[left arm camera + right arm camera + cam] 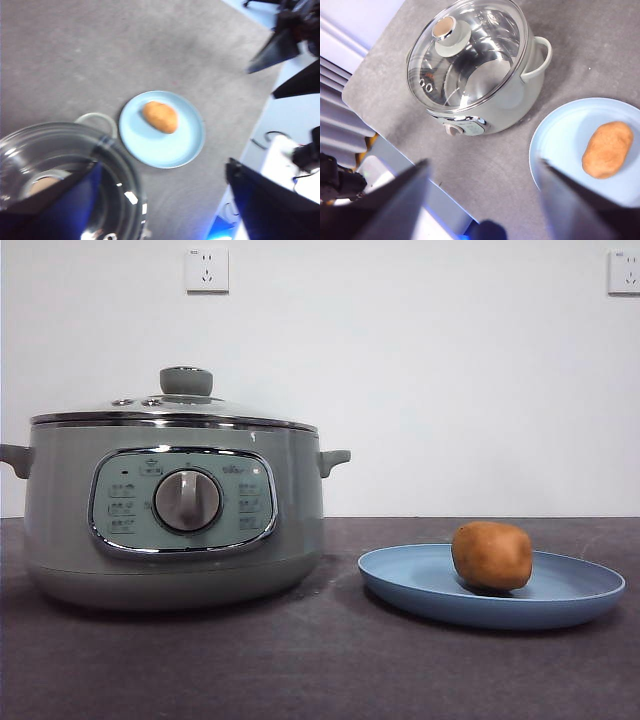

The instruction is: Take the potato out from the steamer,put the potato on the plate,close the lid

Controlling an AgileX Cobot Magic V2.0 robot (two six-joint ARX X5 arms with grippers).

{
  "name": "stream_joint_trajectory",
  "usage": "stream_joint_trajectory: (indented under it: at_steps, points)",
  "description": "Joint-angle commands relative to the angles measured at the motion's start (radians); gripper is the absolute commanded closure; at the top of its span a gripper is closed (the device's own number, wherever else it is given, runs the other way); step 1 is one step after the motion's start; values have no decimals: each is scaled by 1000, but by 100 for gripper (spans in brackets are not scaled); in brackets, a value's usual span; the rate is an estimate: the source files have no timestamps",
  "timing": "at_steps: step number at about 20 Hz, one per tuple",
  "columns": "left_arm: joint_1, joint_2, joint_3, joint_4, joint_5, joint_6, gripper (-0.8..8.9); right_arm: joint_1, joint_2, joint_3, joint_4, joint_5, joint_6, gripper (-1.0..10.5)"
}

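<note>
The potato (pixel 491 555) lies on the light-blue plate (pixel 560 590) to the right of the steamer (pixel 60 520); it also shows in the left wrist view (pixel 160 116) and the right wrist view (pixel 608 149). The glass lid (pixel 186 405) sits on the steamer, its knob (pixel 445 29) on top. My left gripper (pixel 160 210) is open and empty, high above the steamer's lid (pixel 60 165). My right gripper (pixel 482 200) is open and empty, high above the table in front of the steamer (pixel 485 95) and the plate (pixel 560 145). Neither gripper shows in the front view.
The dark grey table (pixel 320 670) carries only the steamer and the plate (pixel 160 145). Two wall sockets (pixel 206 270) sit on the white wall behind. The table's edge and floor gear (pixel 340 180) show in the right wrist view.
</note>
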Motion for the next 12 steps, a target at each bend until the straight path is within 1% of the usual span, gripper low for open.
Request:
stream_joint_trajectory:
  at_steps: [1,2,4,12]
  points:
    - [-3,5,-4,-14,-14,23,822,2,1,-4,8,4,-47,954]
    - [-3,5,-4,1,-22,20,822,2,1,-4,14,4,-47,951]
    - [-3,5,-4,30,-26,-14,816,2,1,-4,11,4,-39,948]
    - [-3,5,-4,39,-26,-13,816,-1,-1,-4,13,4,-40,948]
